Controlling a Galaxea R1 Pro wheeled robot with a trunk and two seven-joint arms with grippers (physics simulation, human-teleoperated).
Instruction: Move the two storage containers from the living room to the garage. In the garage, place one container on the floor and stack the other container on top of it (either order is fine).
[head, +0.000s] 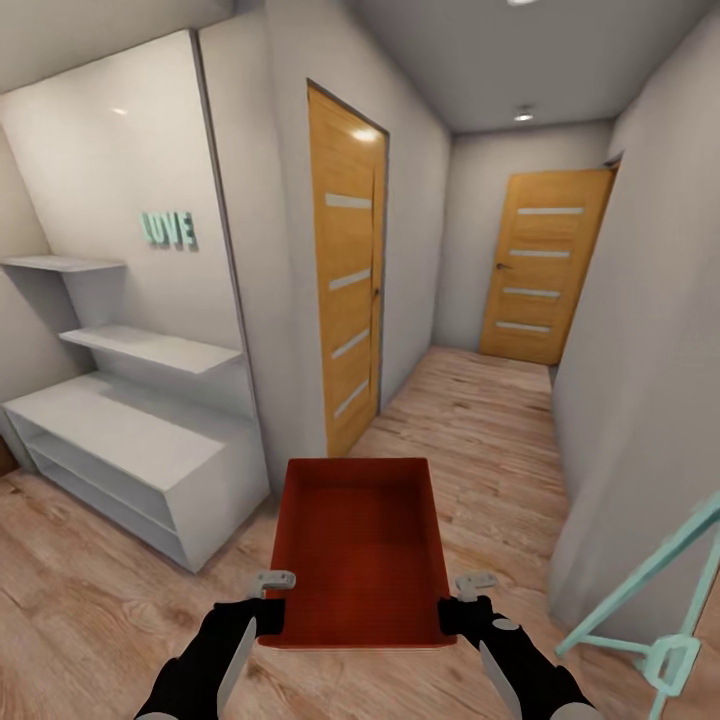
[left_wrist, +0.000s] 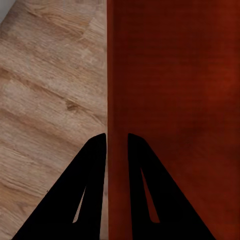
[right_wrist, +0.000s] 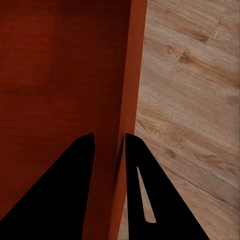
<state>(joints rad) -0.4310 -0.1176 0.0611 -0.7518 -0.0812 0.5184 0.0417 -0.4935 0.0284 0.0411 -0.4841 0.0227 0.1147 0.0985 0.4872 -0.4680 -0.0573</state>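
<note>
The left gripper (head: 274, 592) is clamped on the left side wall of the storage container (head: 360, 550), near the corner closest to the robot, and the right gripper (head: 470, 592) pinches the right side wall at the matching corner; each wrist view shows one dark finger inside the bin and one outside, the thin red-orange wall running up between them. The container hangs level in front of the trunk, clear of the wood-plank floor (head: 480, 430), open side up, with nothing in it. The robot stands in a corridor: a white shelf unit (head: 130, 440) to its left, an orange door (head: 348, 280) in the left wall, a second orange door (head: 540, 265) at the far end, and a pale green frame (head: 660, 620) leaning low on the right. As I judge it, this is the carrying leg of the task, with the garage yet to be reached. To do it well, hold both grips firm and the two arms at an even height and spacing, so the thin walls neither bow nor slip. Steer down the middle of the corridor, giving the corner of the shelf unit and the green frame room, and turn the base gently so the bin does not swing
</note>
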